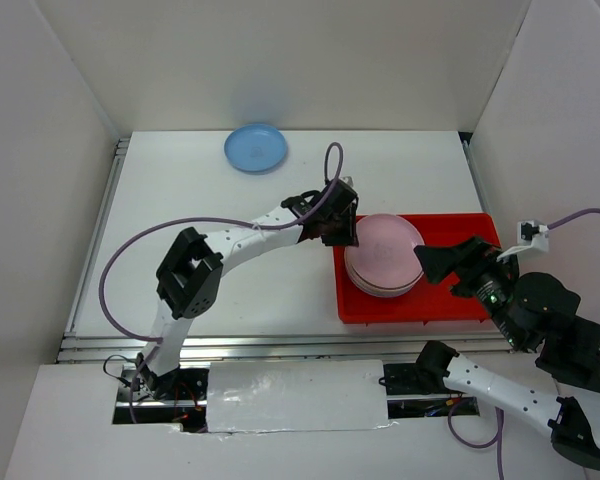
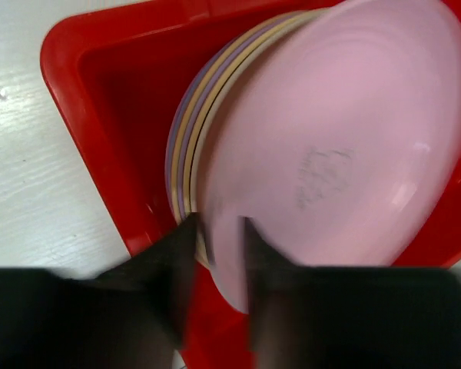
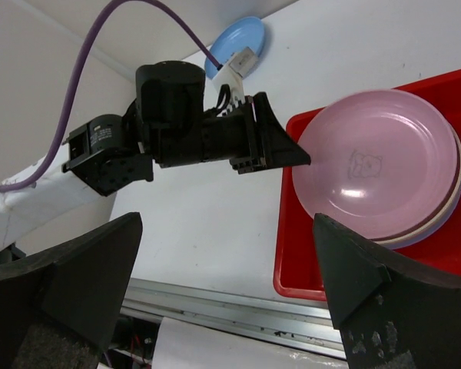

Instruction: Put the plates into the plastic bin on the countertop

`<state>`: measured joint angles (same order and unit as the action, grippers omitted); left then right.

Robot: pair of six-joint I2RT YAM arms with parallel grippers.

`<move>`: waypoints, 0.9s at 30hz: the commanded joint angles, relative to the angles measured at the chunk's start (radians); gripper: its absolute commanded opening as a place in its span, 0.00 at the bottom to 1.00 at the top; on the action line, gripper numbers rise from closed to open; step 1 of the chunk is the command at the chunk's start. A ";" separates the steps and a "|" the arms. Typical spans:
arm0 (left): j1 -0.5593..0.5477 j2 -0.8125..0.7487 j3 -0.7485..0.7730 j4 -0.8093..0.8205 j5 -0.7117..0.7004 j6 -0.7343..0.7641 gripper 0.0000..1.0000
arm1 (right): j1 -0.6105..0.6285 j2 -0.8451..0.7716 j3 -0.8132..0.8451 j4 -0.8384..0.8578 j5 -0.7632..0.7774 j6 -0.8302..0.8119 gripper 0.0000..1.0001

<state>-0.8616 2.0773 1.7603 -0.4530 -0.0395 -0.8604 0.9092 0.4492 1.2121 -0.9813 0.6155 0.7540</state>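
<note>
A stack of pastel plates (image 1: 383, 262) lies in the left part of the red plastic bin (image 1: 460, 300) on the white countertop (image 1: 230, 290). A pink plate (image 2: 330, 154) is on top, sitting a little to one side of the purple, yellow and cream rims (image 2: 186, 138) below. My left gripper (image 2: 219, 231) is partly open around the pink plate's left rim, at the bin's left wall (image 2: 77, 108). My right gripper (image 3: 227, 284) is open and empty, hovering over the bin just right of the stack (image 1: 430, 265). One blue plate (image 1: 256, 147) lies alone at the back.
White walls enclose the countertop on three sides. A metal rail (image 1: 280, 345) runs along the front edge. The left arm and its purple cable (image 1: 120, 260) stretch across the middle. The blue plate (image 3: 238, 42) and the left gripper (image 3: 280, 150) show in the right wrist view.
</note>
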 commanded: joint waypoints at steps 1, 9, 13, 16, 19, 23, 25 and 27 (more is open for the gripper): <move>0.009 -0.002 0.056 -0.004 0.010 0.011 0.49 | -0.006 0.014 0.035 -0.007 -0.003 -0.005 1.00; 0.010 -0.271 -0.186 0.128 -0.103 -0.015 0.96 | -0.006 0.014 0.030 0.000 -0.002 -0.022 1.00; 0.154 -0.501 -0.417 0.145 -0.285 -0.107 0.99 | -0.004 0.017 0.003 0.024 -0.017 -0.045 1.00; 0.301 -0.572 -0.540 0.175 -0.335 -0.164 0.99 | -0.004 0.016 -0.055 0.081 -0.040 -0.074 1.00; 0.468 -0.566 -0.654 0.275 -0.269 -0.198 0.99 | -0.004 0.013 -0.127 0.173 -0.114 -0.123 1.00; 0.613 -0.418 -0.706 0.479 -0.162 -0.209 0.99 | -0.004 0.019 -0.207 0.303 -0.297 -0.186 1.00; 0.682 -0.356 -0.711 0.594 -0.106 -0.233 0.99 | -0.006 0.039 -0.235 0.339 -0.342 -0.212 1.00; 0.741 -0.274 -0.735 0.768 -0.039 -0.262 0.99 | -0.006 0.058 -0.253 0.355 -0.385 -0.228 1.00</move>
<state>-0.1867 1.7397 1.0492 0.0238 -0.1963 -1.0641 0.9092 0.4797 0.9798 -0.7578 0.3473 0.5892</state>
